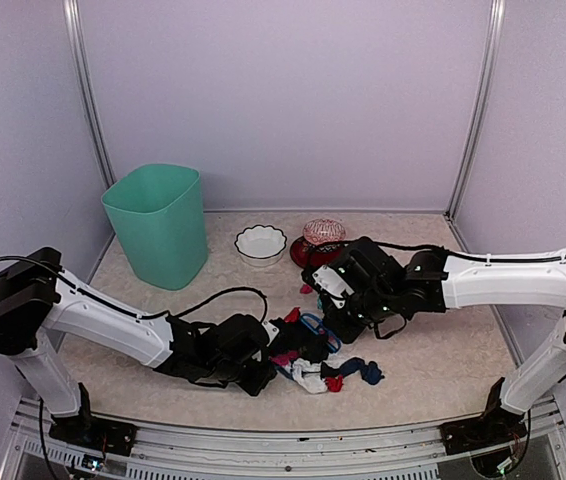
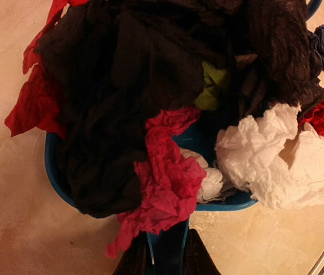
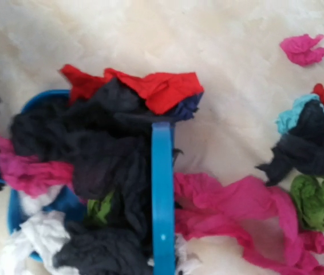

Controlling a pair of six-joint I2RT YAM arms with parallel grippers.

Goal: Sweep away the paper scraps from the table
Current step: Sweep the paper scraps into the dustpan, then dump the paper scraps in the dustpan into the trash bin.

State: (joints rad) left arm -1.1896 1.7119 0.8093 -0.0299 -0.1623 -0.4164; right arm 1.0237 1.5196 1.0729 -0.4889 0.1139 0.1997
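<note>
My left gripper [image 1: 261,358] is shut on the handle of the blue dustpan [image 1: 315,326], which lies on the table [image 1: 433,350]. In the left wrist view the handle runs between my fingers [image 2: 133,260], and the dustpan [image 2: 239,200] is heaped with paper scraps [image 2: 122,114]: black, red, pink, white and green. My right gripper [image 1: 336,300] holds the blue hand brush [image 3: 162,195] at the pan's mouth; its fingers are out of the right wrist view. Loose scraps lie beside the pan: a pink strip [image 3: 236,206], a black wad [image 3: 311,143], a green one [image 3: 316,197] and a pink one [image 3: 303,48].
A teal bin [image 1: 158,225] stands at the back left. A white bowl [image 1: 261,243] and a red bowl [image 1: 308,255] with a pink lump sit behind the pan. More scraps [image 1: 343,375] lie near the metal front rail [image 1: 293,440].
</note>
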